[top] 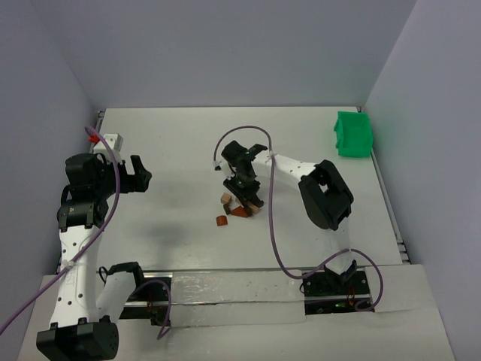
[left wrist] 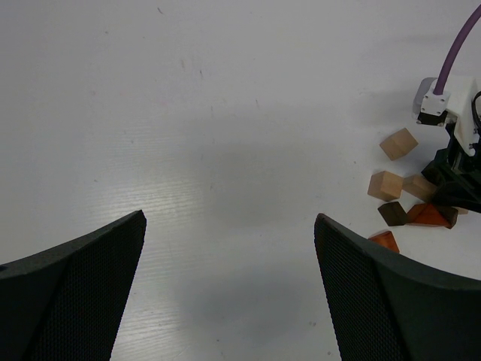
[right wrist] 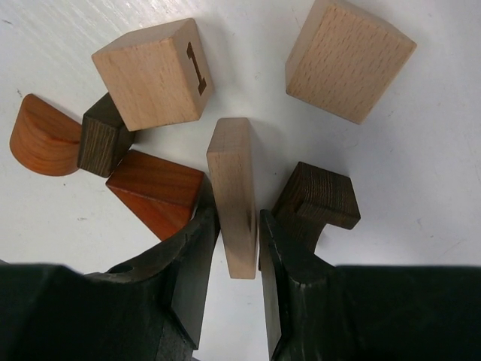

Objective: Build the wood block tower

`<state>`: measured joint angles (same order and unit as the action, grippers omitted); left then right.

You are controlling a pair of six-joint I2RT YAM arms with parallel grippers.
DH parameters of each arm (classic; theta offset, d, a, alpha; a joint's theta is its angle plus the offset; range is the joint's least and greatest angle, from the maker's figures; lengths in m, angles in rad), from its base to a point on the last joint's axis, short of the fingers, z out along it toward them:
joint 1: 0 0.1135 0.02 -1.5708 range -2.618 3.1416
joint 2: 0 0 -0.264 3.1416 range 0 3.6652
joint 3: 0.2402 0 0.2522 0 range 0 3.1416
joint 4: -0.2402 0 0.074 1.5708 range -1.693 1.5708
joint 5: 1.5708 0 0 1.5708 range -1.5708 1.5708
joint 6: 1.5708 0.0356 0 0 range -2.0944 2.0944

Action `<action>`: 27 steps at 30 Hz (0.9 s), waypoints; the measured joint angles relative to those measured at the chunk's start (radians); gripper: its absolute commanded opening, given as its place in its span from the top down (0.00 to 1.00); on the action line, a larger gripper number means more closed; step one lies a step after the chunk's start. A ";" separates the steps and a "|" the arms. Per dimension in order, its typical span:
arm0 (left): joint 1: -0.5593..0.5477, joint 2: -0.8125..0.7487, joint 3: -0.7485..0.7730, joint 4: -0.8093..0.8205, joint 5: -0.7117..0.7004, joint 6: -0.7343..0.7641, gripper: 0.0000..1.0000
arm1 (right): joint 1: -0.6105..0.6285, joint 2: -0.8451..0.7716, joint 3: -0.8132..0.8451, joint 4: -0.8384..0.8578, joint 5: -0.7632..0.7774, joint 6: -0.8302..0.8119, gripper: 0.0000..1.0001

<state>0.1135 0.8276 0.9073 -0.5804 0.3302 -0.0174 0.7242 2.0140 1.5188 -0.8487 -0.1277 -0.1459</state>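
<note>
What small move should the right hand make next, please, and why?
Probably close the right hand firmly on the thin tan plank before lifting. The plank stands on edge between its fingers, a reddish wedge and a dark block crowd either side, and I cannot tell whether the grip is tight.

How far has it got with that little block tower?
Nothing is stacked yet: the wood blocks lie scattered on the table. In hand: nothing yet; the right gripper is closing around a light tan bar standing on edge. The left gripper hangs open, aside. All the stacking is left to do.
</note>
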 measured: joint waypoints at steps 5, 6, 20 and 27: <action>0.000 0.000 0.000 0.000 0.000 0.000 0.01 | 0.000 0.023 0.000 0.000 0.003 0.000 0.64; 0.000 0.000 0.000 0.000 0.000 0.000 0.01 | 0.000 0.026 0.000 0.000 0.003 0.000 0.65; 0.000 0.000 0.000 0.000 0.000 0.000 0.01 | 0.000 0.039 0.030 -0.019 -0.021 0.004 1.00; 0.000 0.000 0.000 0.000 0.000 0.000 0.01 | -0.004 -0.065 0.121 -0.081 -0.007 0.018 1.00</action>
<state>0.1135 0.8276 0.9073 -0.5804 0.3305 -0.0174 0.7202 1.9486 1.6395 -0.9293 -0.1347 -0.1274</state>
